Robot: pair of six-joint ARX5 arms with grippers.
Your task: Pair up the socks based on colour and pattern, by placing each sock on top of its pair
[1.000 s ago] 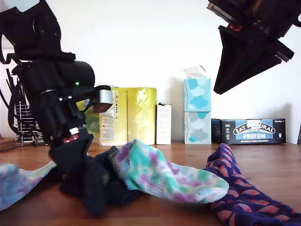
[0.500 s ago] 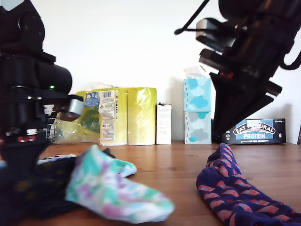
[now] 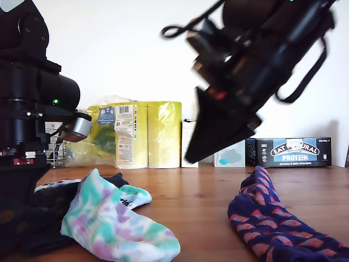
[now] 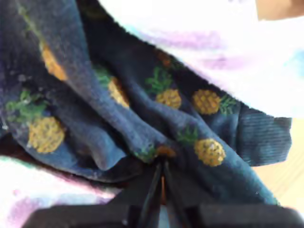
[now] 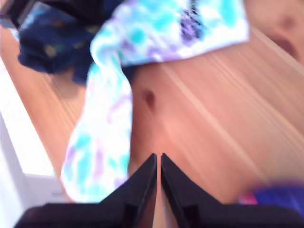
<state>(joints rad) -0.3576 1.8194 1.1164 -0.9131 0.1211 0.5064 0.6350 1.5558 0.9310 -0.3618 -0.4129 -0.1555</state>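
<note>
Near left in the exterior view: tie-dye sock (image 3: 114, 232) heaped against navy pineapple sock (image 4: 142, 118) on desk (image 3: 202, 210); near right, orange-spotted sock (image 3: 283, 229). Fingers of my first gripper (image 4: 161, 173) clamped on a navy fold. Risk: tie-dye dragged along, layers overlapping. Farther back, my second gripper (image 5: 158, 159) raised, fingers together, empty. Pinch and pineapple print visible only in first wrist view; spotted sock clear only in exterior view.

Tie-dye sock (image 3: 109, 229) further toward exterior view's left; my second tool (image 3: 190, 159) lower.
</note>
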